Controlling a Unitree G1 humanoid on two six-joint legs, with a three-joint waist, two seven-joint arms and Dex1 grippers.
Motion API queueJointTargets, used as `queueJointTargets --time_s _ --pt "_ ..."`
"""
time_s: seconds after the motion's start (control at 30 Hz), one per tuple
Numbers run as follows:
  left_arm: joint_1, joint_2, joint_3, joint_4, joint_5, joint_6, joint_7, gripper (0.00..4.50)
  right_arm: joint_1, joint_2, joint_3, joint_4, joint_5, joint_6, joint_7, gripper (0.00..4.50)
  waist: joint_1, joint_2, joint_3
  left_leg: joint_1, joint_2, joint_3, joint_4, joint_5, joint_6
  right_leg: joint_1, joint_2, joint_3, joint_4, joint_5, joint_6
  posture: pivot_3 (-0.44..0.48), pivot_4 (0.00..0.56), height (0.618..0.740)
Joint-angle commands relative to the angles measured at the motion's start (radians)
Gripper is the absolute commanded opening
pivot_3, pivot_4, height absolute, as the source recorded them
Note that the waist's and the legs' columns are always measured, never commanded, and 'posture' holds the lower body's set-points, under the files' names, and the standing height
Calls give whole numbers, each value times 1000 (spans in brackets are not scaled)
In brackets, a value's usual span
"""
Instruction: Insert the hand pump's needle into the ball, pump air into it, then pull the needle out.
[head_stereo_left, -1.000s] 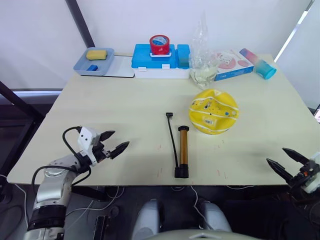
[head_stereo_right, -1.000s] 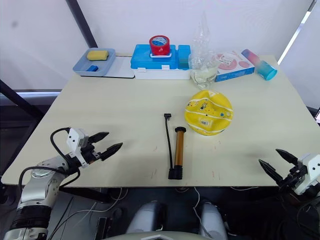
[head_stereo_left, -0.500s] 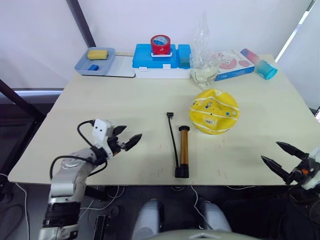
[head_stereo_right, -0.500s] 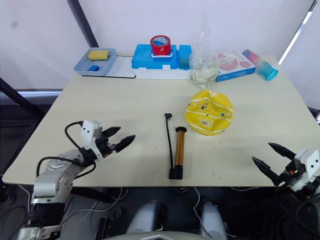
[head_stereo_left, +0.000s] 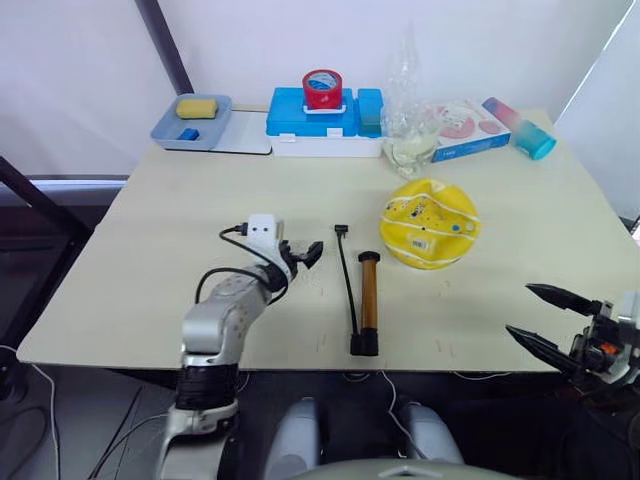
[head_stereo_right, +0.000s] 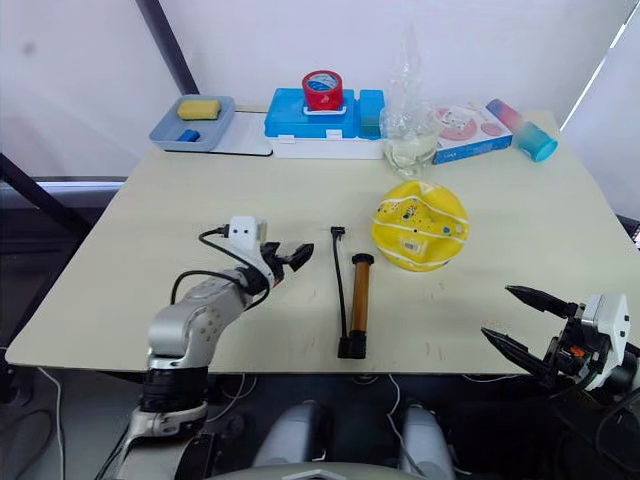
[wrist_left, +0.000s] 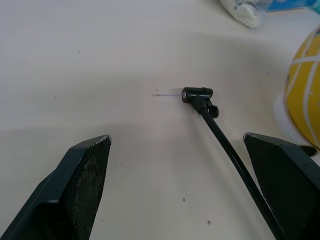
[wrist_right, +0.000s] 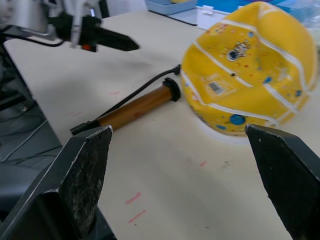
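Advanced inward across the table, left pincer, fingers spread and empty, faces the hand pump hose tip just beyond; right pincer waits open.

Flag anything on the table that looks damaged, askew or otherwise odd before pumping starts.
The yellow ball stands out: it is dented and caved in on top rather than round, sitting flattened on the table. The hand pump lies flat beside it, its hose end and needle resting loose on the tabletop, not in the ball.
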Motion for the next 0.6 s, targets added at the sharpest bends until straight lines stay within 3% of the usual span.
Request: queueJointTargets --time_s 0.03,0.6 --pt "-41 -27 -24 22 34 10 40 4500 -1 -6 -12 -30 9 -8 10 4450 0 0 0 0 0 0 0 0 0 0 0 0 0 0 0 0 150 729" --pt "-173 -129 -163 252 190 31 91 4500 -49 2 -4 -28 8 -16 20 4450 0 0 0 -1 0 0 0 0 0 0 0 0 -1 0 0 0 150 729"
